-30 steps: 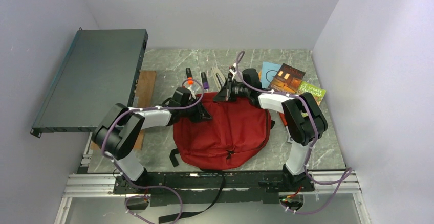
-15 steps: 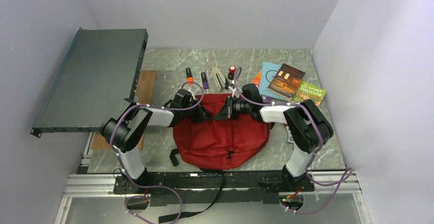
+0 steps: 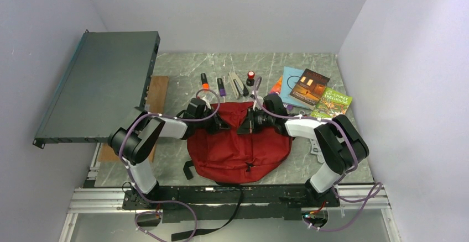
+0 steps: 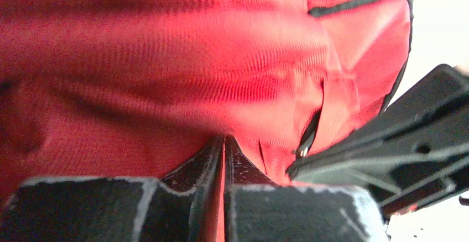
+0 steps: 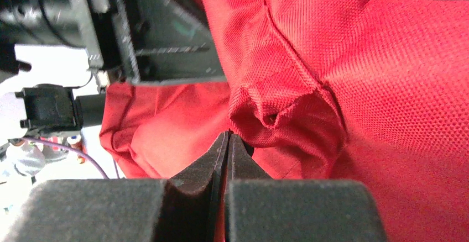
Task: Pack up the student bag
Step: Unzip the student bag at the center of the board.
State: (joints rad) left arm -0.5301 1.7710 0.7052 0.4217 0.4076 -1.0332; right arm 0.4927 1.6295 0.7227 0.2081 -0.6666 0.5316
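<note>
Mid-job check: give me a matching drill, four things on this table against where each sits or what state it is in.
Things:
1. student bag
2. books
3. orange-capped marker
4. left gripper

Places or states:
A. far right part of the table
B. shut on the bag's red fabric
C. middle of the table, between the two arms
D. far side, beyond the bag's left half

Pairs: 1-C; 2-A; 3-D; 4-B

My right gripper's [image 5: 228, 137] pads [image 5: 298, 209] are black; the student bag [image 3: 238, 142] red weave, black-trimmed; the table [image 3: 182, 68] grey-veined marble.
</note>
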